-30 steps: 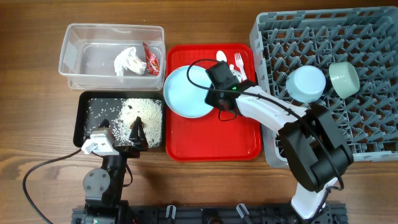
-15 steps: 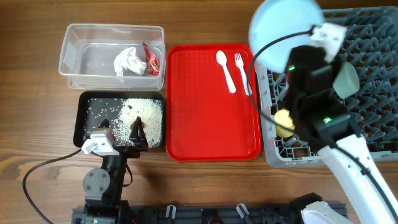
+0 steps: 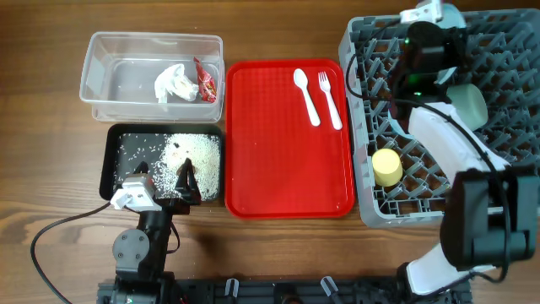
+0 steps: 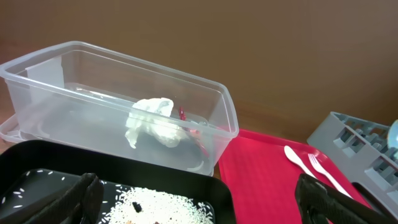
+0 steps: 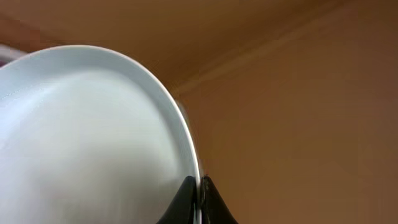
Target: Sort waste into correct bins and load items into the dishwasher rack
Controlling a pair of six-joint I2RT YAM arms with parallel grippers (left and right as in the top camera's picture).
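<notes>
Right end effector [image 5: 198,190] is clamped on the rim of the large light-blue plate [image 5: 93,137], its arm over the far side of the big grey pegged dishwasher rack [image 3: 506,169]. Small yellow cup [image 3: 387,167] and mint-green bowl [image 3: 467,105] sit in the rack. White plastic spoon [image 3: 305,95] and fork [image 3: 329,97] lie on the flat red tray [image 3: 278,169]. Left end effector [image 4: 202,198] hangs with fingers apart over the shallow black tray [image 3: 108,165] of rice scraps [image 3: 190,152]. Crumpled white napkin [image 3: 173,83] and red wrapper [image 3: 203,80] are in the clear tub [image 3: 93,76].

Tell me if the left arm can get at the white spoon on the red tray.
Probably yes: the left gripper is open and empty, the spoon lies uncovered on the red tray, and nothing stands between them.
</notes>
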